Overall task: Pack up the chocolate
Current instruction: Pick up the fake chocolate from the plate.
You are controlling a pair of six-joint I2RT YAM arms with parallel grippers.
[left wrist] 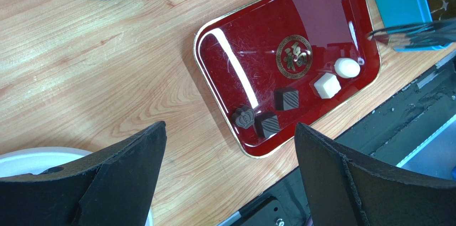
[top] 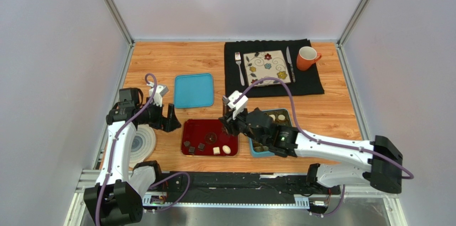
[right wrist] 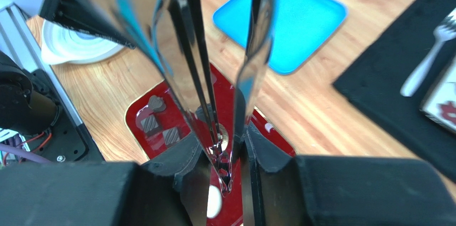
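Observation:
Several chocolates lie on the red tray (top: 195, 130): three dark ones (left wrist: 266, 124) at its left end and a white cube (left wrist: 327, 85) and a white oval (left wrist: 347, 67) toward the right. More sit in the blue box (top: 256, 151), mostly hidden by my right arm. My right gripper (top: 235, 123) is shut on metal tongs (right wrist: 251, 49), whose tips hang over the tray's right part (left wrist: 374, 34). My left gripper (top: 167, 119) is open and empty, just left of the tray above the table.
A blue lid (top: 194, 90) lies behind the tray. A white disc (top: 143, 143) sits at the front left. A black mat (top: 313, 79) at the back right holds a flowered square plate (top: 267, 66), a fork (top: 240, 68), a knife (top: 289, 63) and an orange mug (top: 306, 58).

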